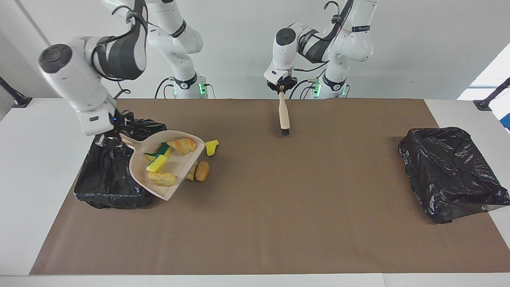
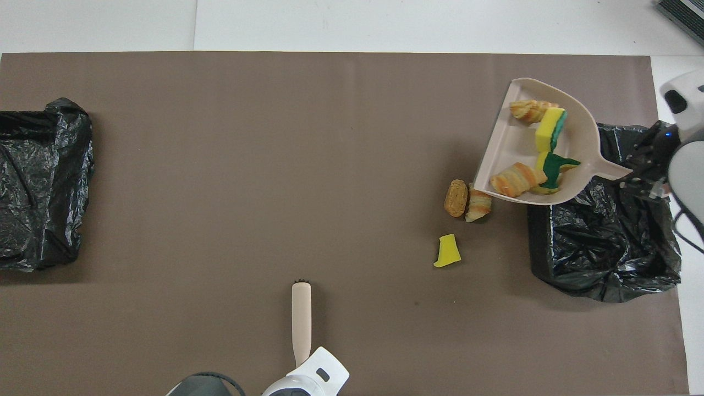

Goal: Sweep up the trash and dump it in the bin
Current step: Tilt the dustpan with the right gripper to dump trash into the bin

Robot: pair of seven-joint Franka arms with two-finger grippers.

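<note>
My right gripper (image 1: 115, 137) (image 2: 639, 175) is shut on the handle of the beige dustpan (image 1: 180, 166) (image 2: 511, 148). It holds the pan in the air, partly over the edge of the black-lined bin (image 1: 107, 179) (image 2: 599, 242) at the right arm's end. In the pan lie trash pieces: yellow-green sponges (image 1: 156, 163) (image 2: 551, 129) and bread-like lumps (image 1: 181, 146) (image 2: 516, 179). On the mat beside the bin rest two more lumps (image 1: 202, 170) (image 2: 456, 198) and a yellow sponge scrap (image 1: 211, 148) (image 2: 448, 251). My left gripper (image 1: 281, 87) is shut on the beige brush (image 1: 283, 117) (image 2: 301, 319), which hangs bristles down.
A second black-lined bin (image 1: 450, 171) (image 2: 38, 181) sits at the left arm's end of the table. The brown mat (image 1: 279, 223) covers most of the tabletop, with white table edge around it.
</note>
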